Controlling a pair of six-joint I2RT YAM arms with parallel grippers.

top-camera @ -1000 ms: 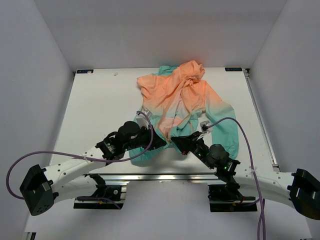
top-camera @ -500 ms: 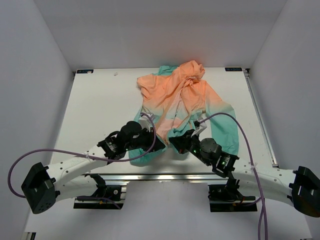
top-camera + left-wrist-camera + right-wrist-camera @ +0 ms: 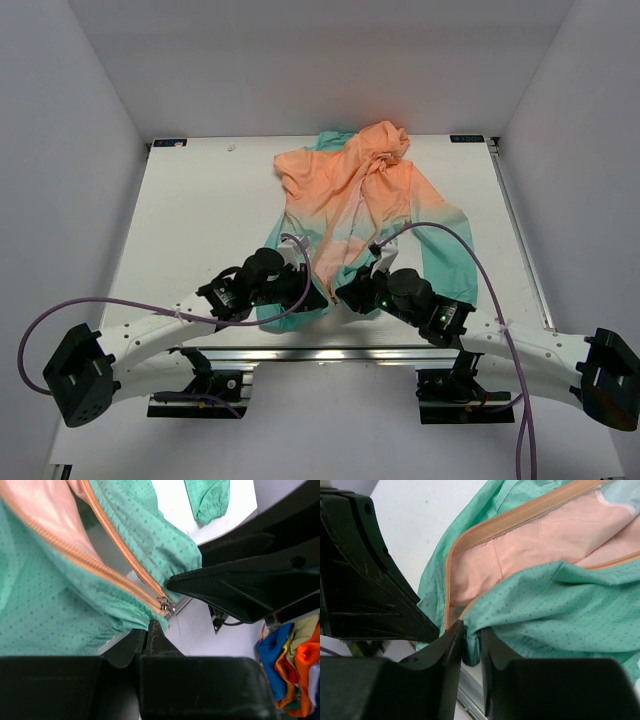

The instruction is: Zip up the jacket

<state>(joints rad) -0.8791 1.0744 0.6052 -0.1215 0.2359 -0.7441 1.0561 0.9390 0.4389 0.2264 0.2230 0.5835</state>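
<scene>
The jacket [image 3: 350,190] lies on the white table, orange hood at the far side and teal hem near me, its front open. My left gripper [image 3: 312,296] is shut on the teal hem by the bottom end of the orange zipper [image 3: 125,550], just below the small metal slider [image 3: 166,605]. My right gripper [image 3: 350,297] is opening on the other teal hem edge [image 3: 560,600], beside its orange zipper tape [image 3: 520,515]. The two grippers sit almost touching at the table's near edge. In the wrist views the left gripper [image 3: 148,630] and the right gripper [image 3: 471,640] each have teal fabric between the fingers.
The table's front edge and metal rail [image 3: 330,352] run just nearer to me than both grippers. Purple cables [image 3: 150,305] loop from each arm. A pile of coloured clothes [image 3: 295,665] lies below the table edge. White walls close in the table on three sides.
My right gripper has moved down with its hem edge, still next to the left gripper. The left gripper has shifted slightly toward me. The two zipper ends are now close together.
</scene>
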